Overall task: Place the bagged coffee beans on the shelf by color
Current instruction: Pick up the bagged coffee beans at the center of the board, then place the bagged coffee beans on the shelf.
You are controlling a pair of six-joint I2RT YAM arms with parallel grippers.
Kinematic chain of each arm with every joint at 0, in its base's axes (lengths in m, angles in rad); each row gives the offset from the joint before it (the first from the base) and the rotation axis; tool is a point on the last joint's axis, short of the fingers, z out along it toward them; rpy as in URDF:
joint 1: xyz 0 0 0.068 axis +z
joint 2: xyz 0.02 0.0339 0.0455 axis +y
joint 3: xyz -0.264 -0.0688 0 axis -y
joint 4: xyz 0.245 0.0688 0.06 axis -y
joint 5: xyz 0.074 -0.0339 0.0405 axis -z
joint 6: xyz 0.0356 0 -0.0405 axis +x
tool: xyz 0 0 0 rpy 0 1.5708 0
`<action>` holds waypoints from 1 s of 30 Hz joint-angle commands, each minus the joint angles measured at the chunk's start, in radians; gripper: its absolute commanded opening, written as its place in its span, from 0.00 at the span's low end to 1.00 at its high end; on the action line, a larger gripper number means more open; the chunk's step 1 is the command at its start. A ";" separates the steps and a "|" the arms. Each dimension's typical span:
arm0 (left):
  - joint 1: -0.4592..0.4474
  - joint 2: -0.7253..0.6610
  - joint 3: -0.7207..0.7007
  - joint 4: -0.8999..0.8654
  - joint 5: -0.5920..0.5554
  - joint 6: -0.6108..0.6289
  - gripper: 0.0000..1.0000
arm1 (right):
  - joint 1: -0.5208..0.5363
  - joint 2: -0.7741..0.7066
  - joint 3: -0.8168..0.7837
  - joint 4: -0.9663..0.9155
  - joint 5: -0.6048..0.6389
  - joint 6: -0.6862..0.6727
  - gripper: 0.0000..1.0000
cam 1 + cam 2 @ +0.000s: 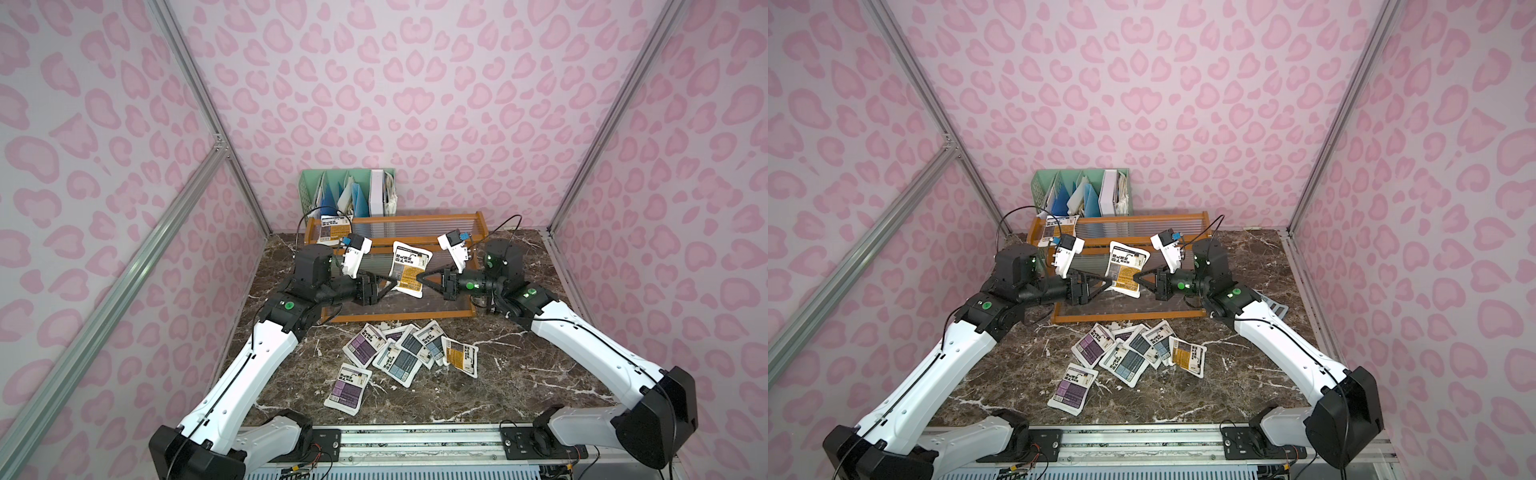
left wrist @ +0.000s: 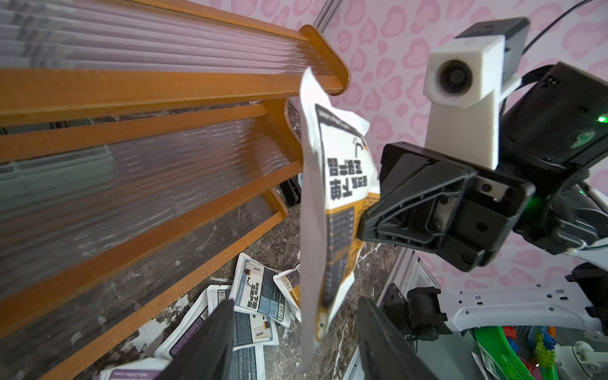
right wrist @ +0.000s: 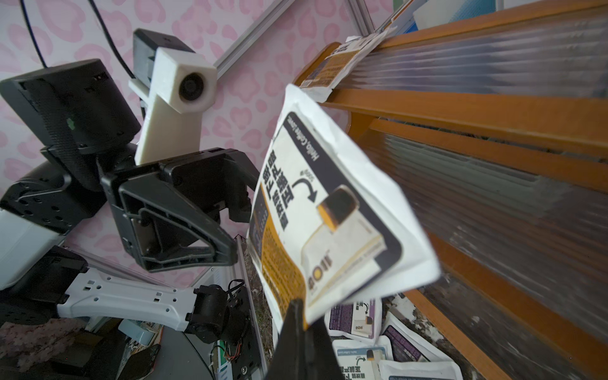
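Handover grip: the right pincer (image 1: 419,277) is clamped on one edge of the held orange pouch (image 1: 409,262). It presents the opposite edge between the parted, non-contacting fingers of the left pincer (image 1: 390,283), probably for transfer. The shelf (image 1: 457,219) beneath both pincers carries one shelved orange pouch (image 1: 334,229) on its top tier, beyond the left pincer. Seven loose pouches (image 1: 399,353) lie on the table in front of the shelf.

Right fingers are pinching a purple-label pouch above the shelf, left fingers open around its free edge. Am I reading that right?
One thing is off: the pouch is orange-labelled, not purple, as the right wrist view shows. Otherwise yes: the right fingers are shut on it above the shelf, and the left fingers stand open around its free edge.
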 commanded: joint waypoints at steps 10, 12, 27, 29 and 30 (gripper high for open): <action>0.005 0.020 0.007 0.123 0.057 -0.074 0.11 | 0.000 0.063 0.070 0.034 -0.032 0.015 0.00; 0.008 0.019 0.022 0.094 0.050 -0.069 0.02 | 0.000 0.068 0.081 0.011 -0.023 -0.002 0.00; 0.055 0.109 0.162 0.330 -0.095 -0.242 0.00 | -0.030 0.040 0.272 -0.198 0.190 -0.153 0.60; 0.056 0.150 0.208 0.315 -0.097 -0.242 0.00 | -0.036 0.039 0.265 -0.201 0.191 -0.150 0.60; 0.056 0.172 0.232 0.298 -0.110 -0.244 0.00 | -0.038 0.038 0.259 -0.203 0.193 -0.150 0.60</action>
